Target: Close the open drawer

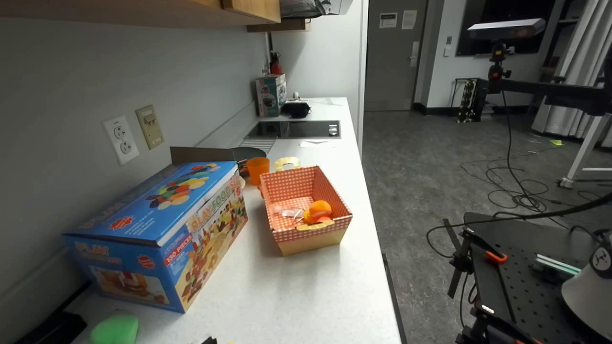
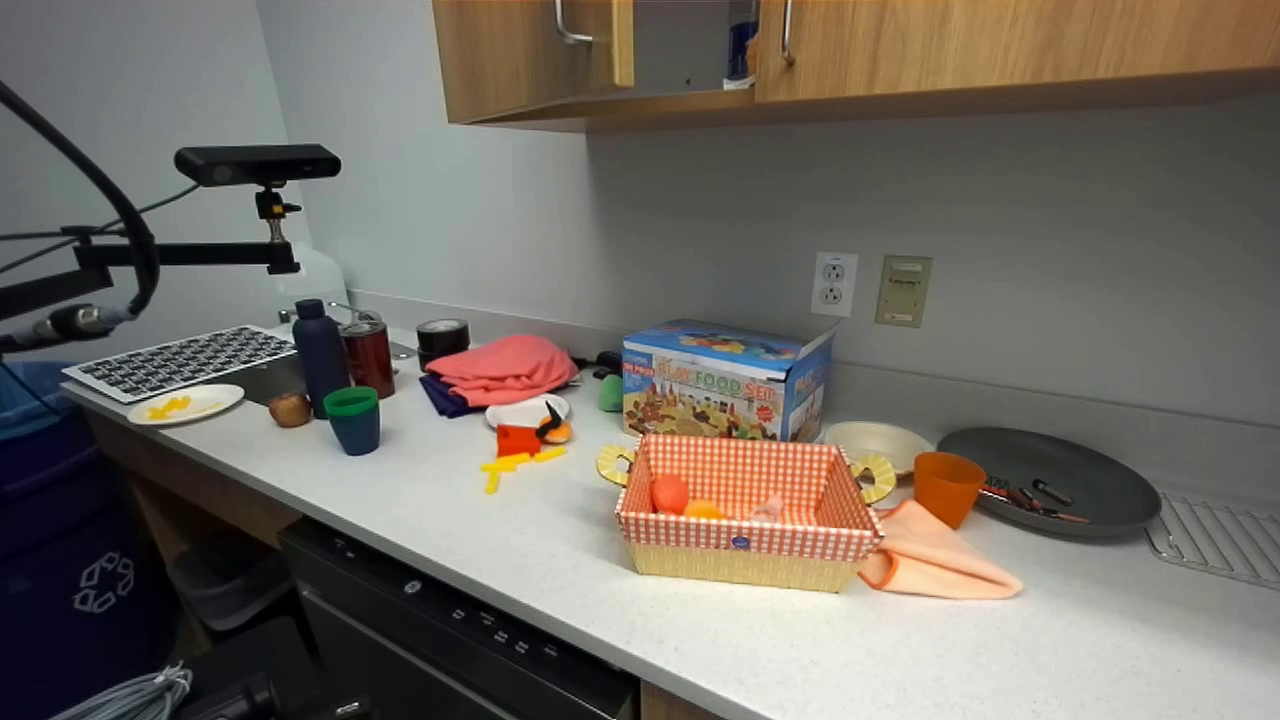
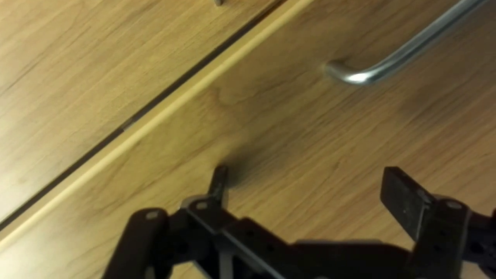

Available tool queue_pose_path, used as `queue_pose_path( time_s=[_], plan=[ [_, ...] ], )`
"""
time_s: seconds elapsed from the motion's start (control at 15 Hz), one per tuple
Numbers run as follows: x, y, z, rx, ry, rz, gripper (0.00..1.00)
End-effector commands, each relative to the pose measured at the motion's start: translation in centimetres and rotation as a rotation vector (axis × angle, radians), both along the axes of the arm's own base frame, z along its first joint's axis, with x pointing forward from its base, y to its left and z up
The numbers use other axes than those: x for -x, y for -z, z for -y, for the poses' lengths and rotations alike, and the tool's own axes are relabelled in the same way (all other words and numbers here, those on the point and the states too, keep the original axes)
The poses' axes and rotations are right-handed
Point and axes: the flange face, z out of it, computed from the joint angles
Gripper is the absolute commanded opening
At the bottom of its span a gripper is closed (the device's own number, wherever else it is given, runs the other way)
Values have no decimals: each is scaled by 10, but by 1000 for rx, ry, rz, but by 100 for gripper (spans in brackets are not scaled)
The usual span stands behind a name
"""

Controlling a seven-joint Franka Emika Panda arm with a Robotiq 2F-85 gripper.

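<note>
A wooden drawer front [image 3: 310, 128] with a bent silver handle [image 3: 403, 52] fills most of the wrist view. Its pale edge runs diagonally beside a dark gap. A second wooden panel [image 3: 89, 85] lies past the gap at the upper left. The front stands out from that panel. My gripper [image 3: 306, 172] is open and empty, its black fingers wide apart, below the handle in the picture. The left fingertip is close to the wood beside a dark shadow; contact is unclear. My gripper is out of view in both exterior views, but the lower part of the drawer shows in exterior view 2.
The overhead drawer stands ajar. The counter [image 1: 344, 296] holds a checkered basket [image 1: 296, 239], a blue box [image 1: 158, 210] and other items. A black dishwasher [image 2: 450, 640] sits under the counter. A black perforated table [image 1: 526, 282] carries the white robot base [image 1: 590, 286].
</note>
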Motion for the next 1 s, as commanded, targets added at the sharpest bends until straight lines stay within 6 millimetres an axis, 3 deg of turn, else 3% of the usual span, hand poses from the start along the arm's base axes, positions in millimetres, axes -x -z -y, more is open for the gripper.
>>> queue_pose_path(
  time_s=[0.0,0.73,0.93],
  plan=[
    [-1,1,-2,-12,-19,-11,100],
    [0,3,-4,-12,-25,-17,100],
    [-33,14,19,8,32,-39,100]
  ],
)
